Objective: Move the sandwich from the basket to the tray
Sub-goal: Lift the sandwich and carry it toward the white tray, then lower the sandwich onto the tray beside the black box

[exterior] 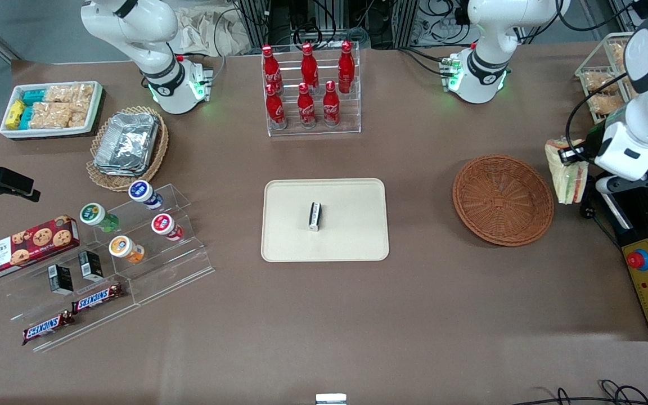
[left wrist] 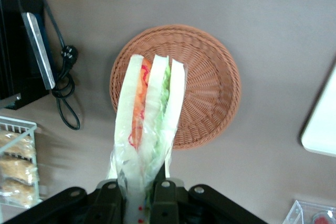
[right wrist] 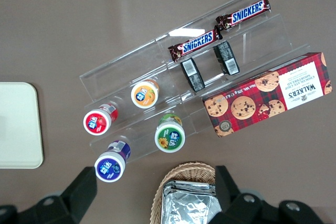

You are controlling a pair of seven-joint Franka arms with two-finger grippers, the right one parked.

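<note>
We see the gripper (left wrist: 142,195) holding the sandwich (left wrist: 149,114) tight, up in the air. It hangs beside the basket (exterior: 503,199), toward the working arm's end. The tray (exterior: 324,220) is well apart.

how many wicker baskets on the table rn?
2. Reddish-brown basket, empty, beside the claw holding the sandwich. Tan basket with foil trays, toward the parked arm's end.

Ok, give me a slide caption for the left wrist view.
Gripper holds the wrapped sandwich in the air above the empty basket, tray edge in view.
</note>
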